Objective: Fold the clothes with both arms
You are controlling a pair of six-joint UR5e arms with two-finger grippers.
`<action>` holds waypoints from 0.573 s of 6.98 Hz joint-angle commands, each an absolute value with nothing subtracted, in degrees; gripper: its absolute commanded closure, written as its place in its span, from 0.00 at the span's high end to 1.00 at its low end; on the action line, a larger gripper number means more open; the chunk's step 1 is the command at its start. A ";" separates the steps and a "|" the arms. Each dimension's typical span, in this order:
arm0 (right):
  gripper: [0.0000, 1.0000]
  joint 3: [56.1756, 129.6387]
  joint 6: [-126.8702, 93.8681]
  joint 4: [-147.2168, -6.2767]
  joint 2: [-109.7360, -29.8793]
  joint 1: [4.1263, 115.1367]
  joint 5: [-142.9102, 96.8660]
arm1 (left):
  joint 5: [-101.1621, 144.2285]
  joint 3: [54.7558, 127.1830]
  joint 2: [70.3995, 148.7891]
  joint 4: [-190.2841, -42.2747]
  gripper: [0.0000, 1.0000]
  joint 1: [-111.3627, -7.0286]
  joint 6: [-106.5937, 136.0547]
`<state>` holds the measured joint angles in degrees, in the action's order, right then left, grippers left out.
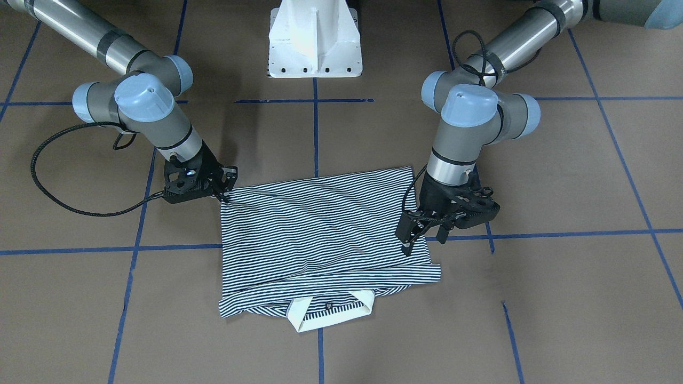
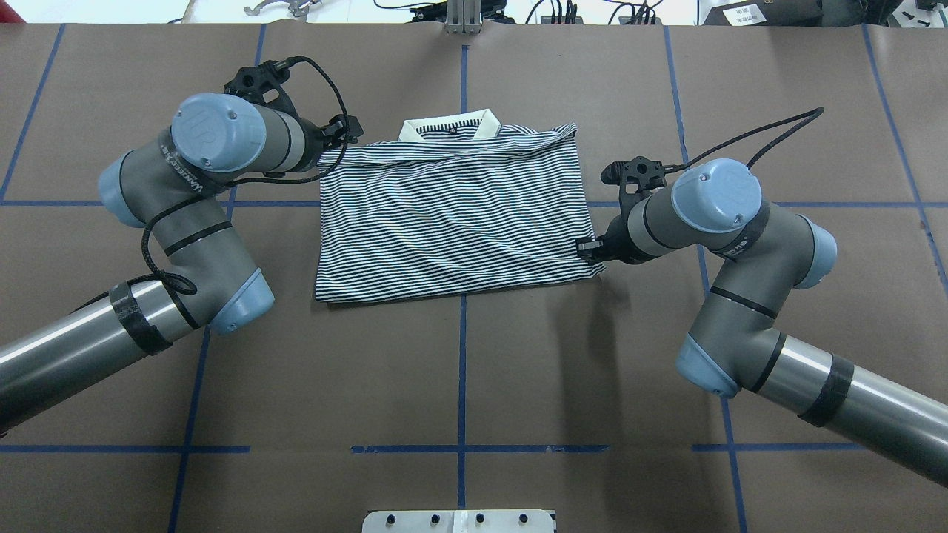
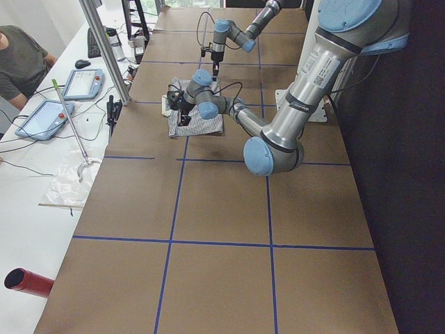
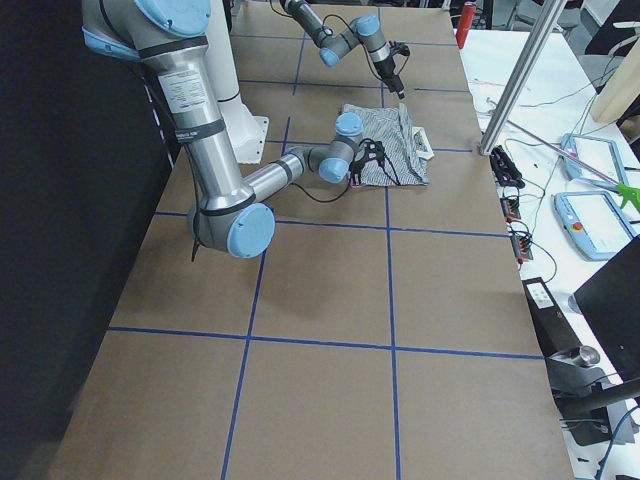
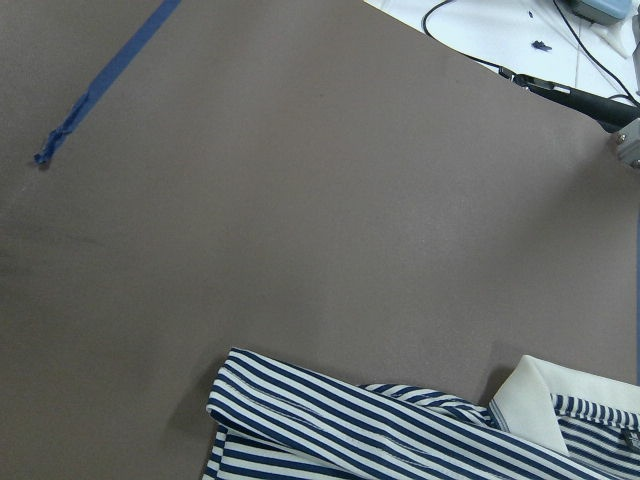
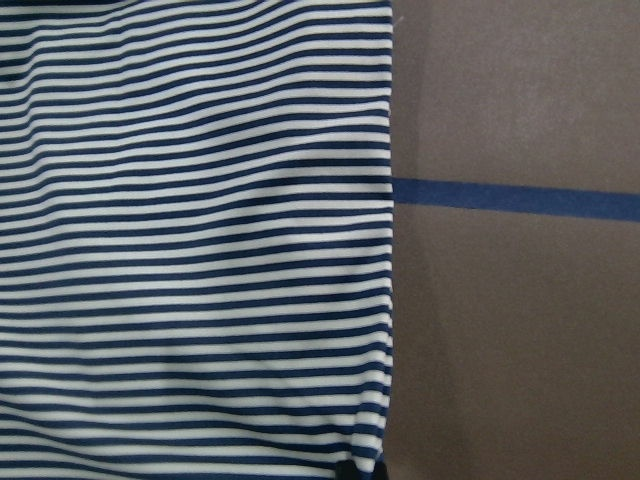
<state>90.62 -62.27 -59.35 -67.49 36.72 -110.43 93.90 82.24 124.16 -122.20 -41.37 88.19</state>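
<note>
The striped polo shirt lies folded into a flat rectangle mid-table, its cream collar on the far side from the robot. An upper layer ends just short of the collar. My left gripper is open, with its fingers on either side of the shirt's side edge near the collar end. Its wrist view shows a folded corner of the shirt but no fingers. My right gripper is low at the opposite side edge, near the robot-side corner, shut on the shirt's edge.
The white pedestal base stands behind the shirt on the robot's side. Blue tape lines grid the brown table. A side bench with tablets and cables runs along the far edge, with a person seated there.
</note>
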 commanded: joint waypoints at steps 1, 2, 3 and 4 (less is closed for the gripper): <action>0.00 94.98 -62.31 -59.50 -71.16 36.48 -110.04 | 93.78 82.35 124.19 -122.08 0.99 -41.05 88.15; 0.00 99.01 -62.75 -59.50 -75.63 34.47 -109.78 | 93.78 82.44 124.28 -122.08 0.99 -41.04 88.15; 0.00 106.01 -63.36 -59.50 -82.72 30.80 -108.99 | 93.69 82.44 124.19 -121.99 0.99 -41.04 88.07; 0.00 112.78 -65.20 -59.41 -89.14 27.28 -109.16 | 93.60 82.62 124.19 -121.99 0.99 -41.04 88.07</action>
